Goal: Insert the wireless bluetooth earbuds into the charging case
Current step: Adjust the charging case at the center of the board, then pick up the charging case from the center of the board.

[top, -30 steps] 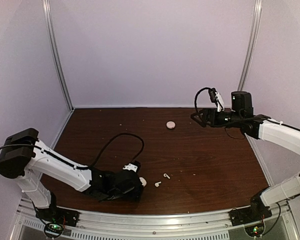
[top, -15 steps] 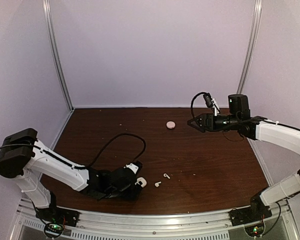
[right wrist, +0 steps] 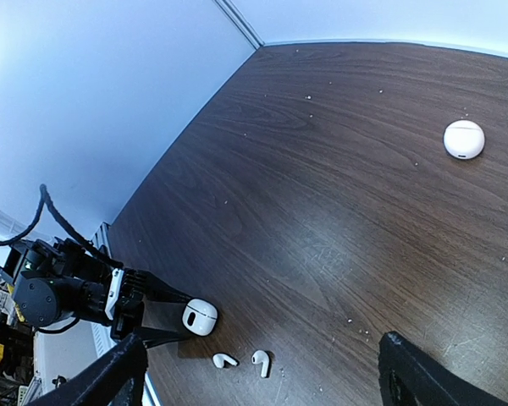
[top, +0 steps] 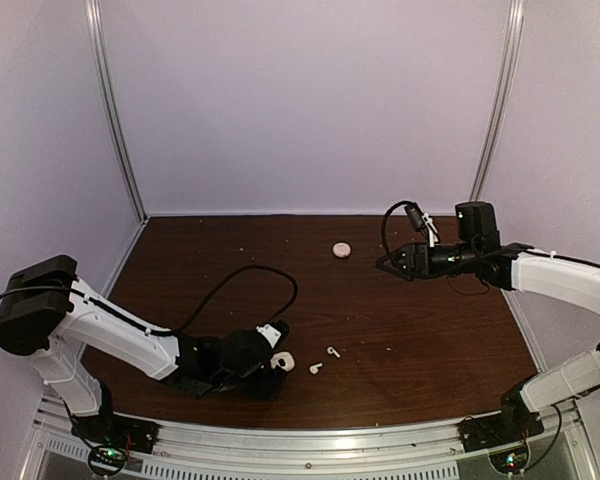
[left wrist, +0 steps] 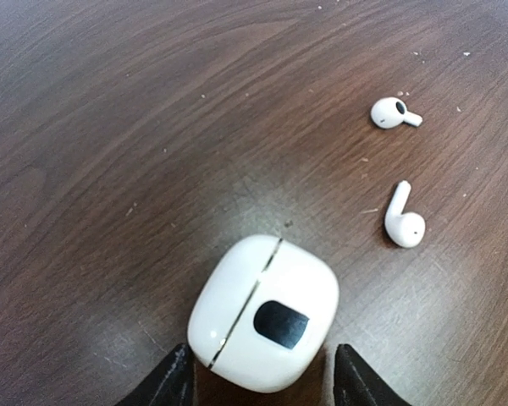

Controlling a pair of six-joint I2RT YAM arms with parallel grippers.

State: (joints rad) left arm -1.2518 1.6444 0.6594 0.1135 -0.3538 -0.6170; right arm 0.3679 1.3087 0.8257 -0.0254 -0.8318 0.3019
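Two fingers of the left tool (left wrist: pixel 261 372) flank the closed charging case (left wrist: pixel 262 311), which lies on the bench (left wrist: pixel 110 169). They are about half spread, and I cannot tell whether they press on it. Just past the case, ahead and to the right, the nearer earbud (left wrist: pixel 404 222) points its stem away from the tool, and the farther earbud (left wrist: pixel 394 112) points its stem sideways. The right tool (top: pixel 388 262), spread wide and empty, hangs well apart, so the left arm is much nearer.
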